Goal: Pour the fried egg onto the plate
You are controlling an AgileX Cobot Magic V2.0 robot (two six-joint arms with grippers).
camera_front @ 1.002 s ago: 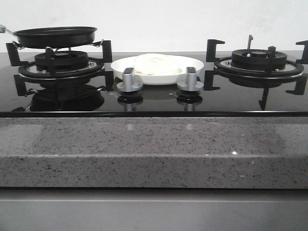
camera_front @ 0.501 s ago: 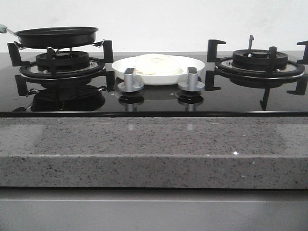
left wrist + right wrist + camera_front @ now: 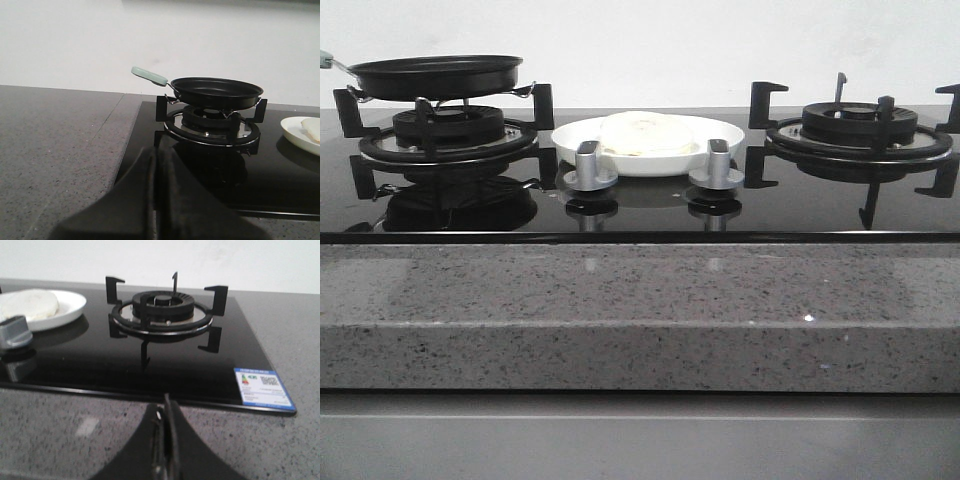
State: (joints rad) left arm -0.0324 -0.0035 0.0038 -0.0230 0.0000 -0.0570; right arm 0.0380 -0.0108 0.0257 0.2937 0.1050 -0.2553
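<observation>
From the front, almost nothing differs from a second ago: the fried egg (image 3: 642, 133) lies flat on the plate (image 3: 725, 135), which sits on the black glass hob (image 3: 640, 210) between the two burners, just behind the two silver knobs (image 3: 588, 167). The black pan (image 3: 435, 77) rests on the left burner's supports (image 3: 445, 135), apparently empty, its pale handle pointing off to the left. Only a slight shift of the whole picture separates the earlier views from this one, so the pour itself looks finished and neither arm appears over the hob.

In the left wrist view, the left gripper (image 3: 152, 200) hangs back over the grey counter, its fingers pressed together on nothing, well apart from the pan (image 3: 217, 90) and its mint-green handle (image 3: 149, 76). The plate's edge (image 3: 295, 132) shows at the side.

In the right wrist view, the right gripper (image 3: 165, 445) is likewise pressed together and empty, near the counter's front edge, facing the bare right burner (image 3: 162, 310). The egg (image 3: 29, 305) sits on the plate (image 3: 70, 305) beyond a knob (image 3: 15, 332). Both arms seem withdrawn, which suggests the task is done.
</observation>
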